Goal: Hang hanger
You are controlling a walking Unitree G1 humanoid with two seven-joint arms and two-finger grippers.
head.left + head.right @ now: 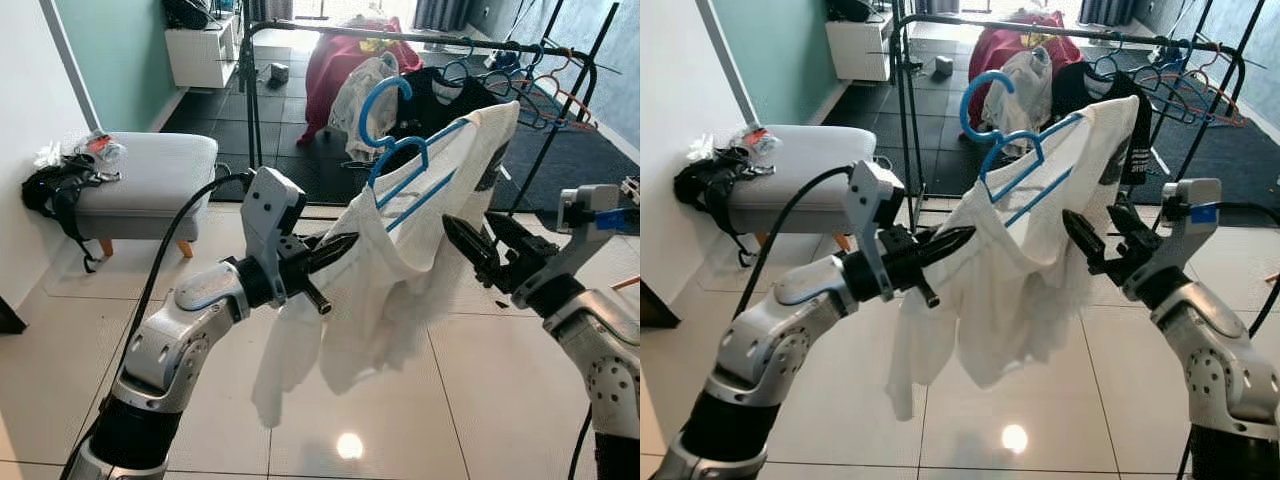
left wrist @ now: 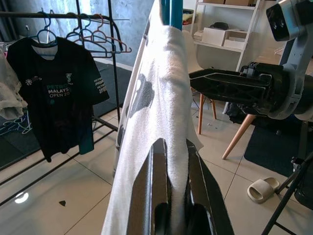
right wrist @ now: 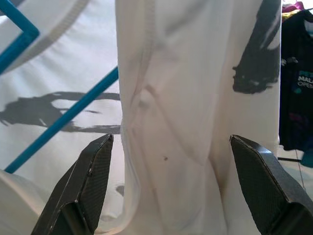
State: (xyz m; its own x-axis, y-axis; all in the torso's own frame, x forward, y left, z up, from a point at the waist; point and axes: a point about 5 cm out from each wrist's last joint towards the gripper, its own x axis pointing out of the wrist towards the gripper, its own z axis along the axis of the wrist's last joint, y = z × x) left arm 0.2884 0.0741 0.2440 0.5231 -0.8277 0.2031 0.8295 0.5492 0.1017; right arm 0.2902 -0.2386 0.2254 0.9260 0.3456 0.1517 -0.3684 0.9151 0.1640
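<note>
Carrying stage, by the look of it: left end effector (image 1: 335,247) was clamped on the white shirt (image 1: 390,270) draped over the blue hanger (image 1: 400,160), held short of the far rail (image 1: 420,38). Right end effector (image 1: 485,245) stood wide beside the cloth. Next move likely called for lifting the hook onto the rail.

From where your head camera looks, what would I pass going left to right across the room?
Black bag → grey padded bench → left gripper pinching the white T-shirt → blue hanger → right gripper, jaws open.
</note>
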